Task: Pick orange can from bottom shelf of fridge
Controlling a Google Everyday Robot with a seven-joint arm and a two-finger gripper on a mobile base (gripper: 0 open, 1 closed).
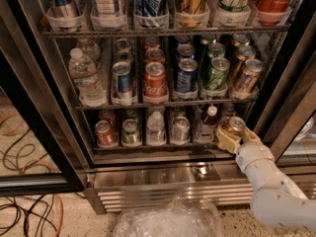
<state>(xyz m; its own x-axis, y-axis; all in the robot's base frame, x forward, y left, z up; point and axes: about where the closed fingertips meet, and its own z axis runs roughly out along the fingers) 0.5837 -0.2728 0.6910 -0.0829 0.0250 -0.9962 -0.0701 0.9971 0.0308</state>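
Note:
The orange can (235, 125), short with coppery sides and a silver top, stands at the right end of the fridge's bottom shelf (148, 146). My gripper (236, 137) reaches in from the lower right on a white arm. Its cream fingers (226, 141) sit on either side of the can's lower body and close against it. The can's base is hidden behind the fingers. The fridge (148, 174) has a steel frame and a louvred base grille, and its door is open.
On the same shelf are a short red can (104, 132), silver cans, a small water bottle (156, 126) and a white-capped bottle (207, 123) right beside the orange can. Taller cans fill the racks above. A crumpled clear plastic bag (168, 220) and cables (24, 216) lie on the floor. A black door frame (291, 112) stands at the right.

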